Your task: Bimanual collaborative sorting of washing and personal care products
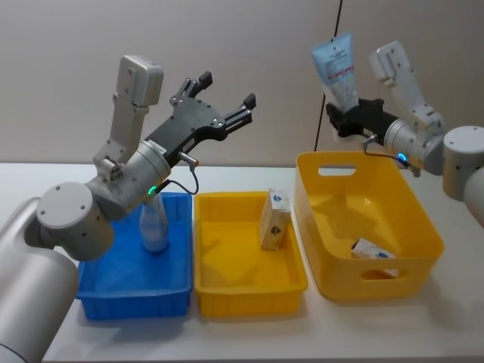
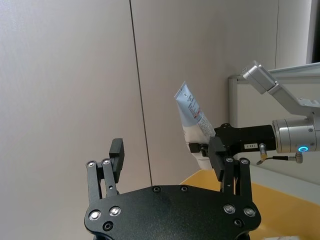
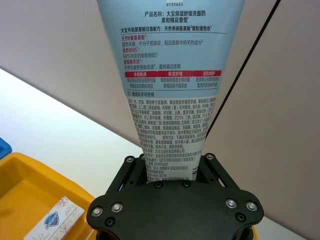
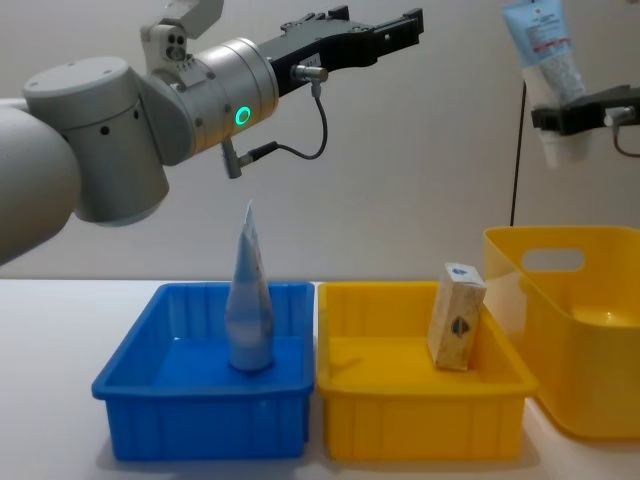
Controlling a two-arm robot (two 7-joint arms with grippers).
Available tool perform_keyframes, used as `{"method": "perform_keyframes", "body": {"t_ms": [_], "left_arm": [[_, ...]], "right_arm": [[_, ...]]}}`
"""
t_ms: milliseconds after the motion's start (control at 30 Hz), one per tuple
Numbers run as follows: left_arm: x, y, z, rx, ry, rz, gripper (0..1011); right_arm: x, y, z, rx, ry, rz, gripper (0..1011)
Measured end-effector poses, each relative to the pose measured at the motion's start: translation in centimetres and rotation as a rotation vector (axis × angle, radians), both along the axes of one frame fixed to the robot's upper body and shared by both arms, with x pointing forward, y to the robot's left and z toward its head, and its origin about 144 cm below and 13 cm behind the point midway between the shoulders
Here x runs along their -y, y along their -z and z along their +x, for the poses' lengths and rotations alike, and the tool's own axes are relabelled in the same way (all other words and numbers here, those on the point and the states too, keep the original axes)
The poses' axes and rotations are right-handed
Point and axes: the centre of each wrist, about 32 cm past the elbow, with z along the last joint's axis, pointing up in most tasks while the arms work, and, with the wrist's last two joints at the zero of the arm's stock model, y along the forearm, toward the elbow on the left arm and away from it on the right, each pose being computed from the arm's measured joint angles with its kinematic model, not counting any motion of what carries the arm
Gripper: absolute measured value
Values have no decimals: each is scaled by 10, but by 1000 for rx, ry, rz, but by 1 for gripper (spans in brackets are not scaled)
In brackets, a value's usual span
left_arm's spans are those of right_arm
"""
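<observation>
Right gripper (image 1: 342,113) was clamped on the narrow end of the labelled tube (image 1: 336,64), held upright at upper right, well clear above the tall yellow bin (image 1: 423,227). Left gripper (image 1: 227,89) stood wide apart and empty at upper centre-left, in free air. A second tube (image 1: 153,225) stood upright in the blue bin (image 1: 132,299).

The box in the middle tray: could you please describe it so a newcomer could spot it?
Of the three bins on the white table, take the shallow yellow tray in the middle. The tan box stands on end by its right wall, unlike the other box lying in the deep yellow basket.
</observation>
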Motion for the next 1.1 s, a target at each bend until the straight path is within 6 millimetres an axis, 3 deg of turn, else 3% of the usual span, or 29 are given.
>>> {"method": "perform_keyframes", "body": {"t_ms": [900, 1100], "left_arm": [[0, 0, 0, 0, 0, 0, 1001], [0, 0, 0, 0, 0, 0, 1001]], "right_arm": [[2, -1, 0, -9, 6, -1, 255], [2, -1, 0, -10, 7, -1, 452]]}}
